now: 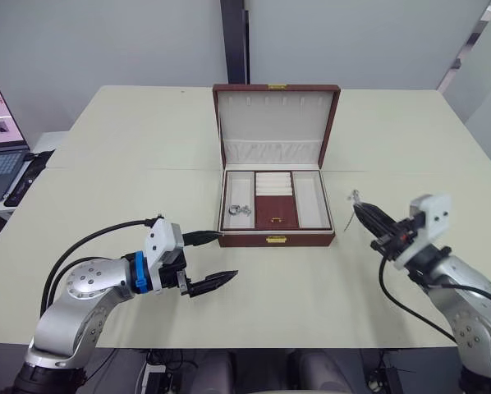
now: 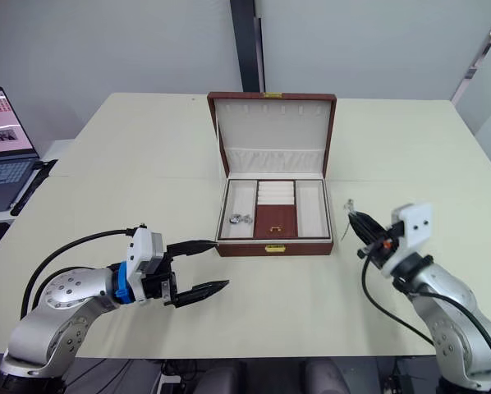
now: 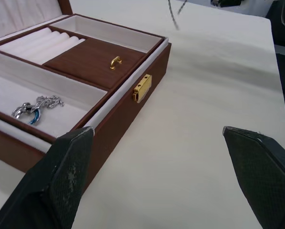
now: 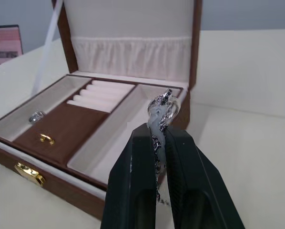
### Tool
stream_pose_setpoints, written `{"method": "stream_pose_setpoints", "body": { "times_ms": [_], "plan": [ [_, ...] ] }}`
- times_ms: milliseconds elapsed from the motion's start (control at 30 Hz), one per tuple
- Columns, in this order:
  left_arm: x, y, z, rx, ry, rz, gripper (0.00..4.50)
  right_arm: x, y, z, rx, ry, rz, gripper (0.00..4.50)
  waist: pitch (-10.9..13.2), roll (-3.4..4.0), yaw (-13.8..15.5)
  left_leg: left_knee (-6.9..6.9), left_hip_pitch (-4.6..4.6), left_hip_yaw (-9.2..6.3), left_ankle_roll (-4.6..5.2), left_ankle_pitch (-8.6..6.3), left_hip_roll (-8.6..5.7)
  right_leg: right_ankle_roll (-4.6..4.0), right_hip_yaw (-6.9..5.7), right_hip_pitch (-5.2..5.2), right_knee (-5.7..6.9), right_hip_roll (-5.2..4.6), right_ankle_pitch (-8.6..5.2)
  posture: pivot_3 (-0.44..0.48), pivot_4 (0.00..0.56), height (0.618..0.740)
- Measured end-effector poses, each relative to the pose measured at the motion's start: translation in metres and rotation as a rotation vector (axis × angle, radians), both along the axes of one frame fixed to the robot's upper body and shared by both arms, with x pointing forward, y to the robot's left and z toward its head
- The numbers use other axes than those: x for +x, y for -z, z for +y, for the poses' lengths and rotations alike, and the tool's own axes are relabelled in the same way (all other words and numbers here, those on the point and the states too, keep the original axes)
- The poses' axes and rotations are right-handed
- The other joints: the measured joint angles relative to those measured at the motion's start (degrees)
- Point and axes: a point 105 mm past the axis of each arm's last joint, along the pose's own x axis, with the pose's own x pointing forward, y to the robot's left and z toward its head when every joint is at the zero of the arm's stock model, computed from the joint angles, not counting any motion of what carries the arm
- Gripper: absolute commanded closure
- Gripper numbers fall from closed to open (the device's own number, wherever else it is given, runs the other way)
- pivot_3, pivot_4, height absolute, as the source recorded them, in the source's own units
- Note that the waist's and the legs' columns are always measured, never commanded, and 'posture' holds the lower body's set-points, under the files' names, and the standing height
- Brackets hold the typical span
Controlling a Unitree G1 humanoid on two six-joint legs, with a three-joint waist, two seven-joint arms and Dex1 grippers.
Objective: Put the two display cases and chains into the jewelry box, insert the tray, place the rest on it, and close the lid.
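So going from the left: the laptop point(image 1: 1, 139) sits well off to the left of the jewelry box point(image 1: 276, 168), screen lit, but the text on it is too small to read. The left claw point(image 1: 210, 261) hovers just off the box's front-left corner, fingers spread wide with nothing in them, tips aimed roughly at the box.

The jewelry box stands in the middle of the surface point(image 1: 130, 139) with its lid up. The tray is already in: its left compartment holds a silver chain piece point(image 1: 236, 211), the middle has ring rolls and a brown panel with a small gold handle point(image 3: 115, 62), and the right compartment looks empty. There's a gold clasp point(image 3: 141, 88) on the front wall, no brand or writing I can spot anywhere.

The right claw point(image 1: 362, 215) hangs to the right of the box, clenched on a silver chain point(image 4: 162, 110) that dangles from its tips. Key relation: the empty right compartment lies to the left of that claw and a bit further back, and its long axis runs front to back. The right arm is clearly the nearer one, so I'd guess it goes there.
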Motion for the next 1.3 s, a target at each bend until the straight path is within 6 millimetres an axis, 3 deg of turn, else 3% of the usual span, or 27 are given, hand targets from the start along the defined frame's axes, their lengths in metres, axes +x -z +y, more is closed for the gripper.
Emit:
{"method": "stream_pose_setpoints", "body": {
  "times_ms": [300, 467, 667, 867, 933, 1300],
  "plan": [
    [-0.005, 0.000, 0.010, -0.024, -0.120, -0.002, 0.00, 0.030, -0.019, 0.030, 0.010, -0.089, -0.002, 4.43, 0.01, 0.01, 0.00, 0.00, -0.02, 0.00, 0.00, 0.00, 0.01, 0.00, 0.00, -0.01, -0.03, -0.02, 0.00, 0.000, 0.150, 0.740],
    [-0.012, -0.001, 0.009, -0.029, -0.165, -0.015, 0.00, 0.039, -0.001, 0.041, 0.014, -0.112, 0.066, 4.43, 0.01, 0.01, 0.00, 0.00, -0.05, 0.00, 0.00, 0.00, -0.03, 0.00, 0.03, 0.00, -0.07, -0.05, 0.00, 0.000, 0.150, 0.740],
    [-0.018, -0.002, 0.008, -0.020, -0.199, -0.009, 0.00, 0.047, 0.018, 0.041, 0.015, -0.098, 0.120, 4.43, 0.02, 0.03, 0.01, 0.00, -0.05, -0.01, 0.00, 0.00, -0.01, 0.00, 0.02, -0.02, -0.07, -0.04, 0.00, 0.000, 0.150, 0.740],
    [-0.020, -0.006, 0.009, -0.031, -0.226, -0.014, 0.00, 0.053, 0.019, 0.045, 0.019, -0.108, 0.123, 4.43, 0.03, 0.04, 0.00, -0.01, -0.05, -0.02, 0.00, 0.00, 0.00, 0.00, 0.01, -0.01, -0.07, -0.03, 0.00, 0.000, 0.150, 0.740],
    [-0.020, -0.008, 0.007, -0.033, -0.229, -0.019, 0.00, 0.054, 0.017, 0.046, 0.028, -0.109, 0.120, 3.72, 0.03, 0.04, 0.00, -0.02, -0.05, -0.02, 0.00, 0.00, 0.00, 0.00, 0.01, -0.01, -0.08, -0.03, 0.00, 0.000, 0.150, 0.740],
    [-0.015, -0.010, 0.012, -0.044, -0.241, 0.003, 0.00, 0.055, 0.009, 0.029, 0.040, -0.085, 0.090, 0.80, 0.04, 0.06, 0.01, -0.03, -0.05, -0.01, 0.00, 0.00, -0.03, 0.00, 0.01, -0.01, -0.09, -0.03, 0.00, 0.000, 0.150, 0.740]
  ]
}}
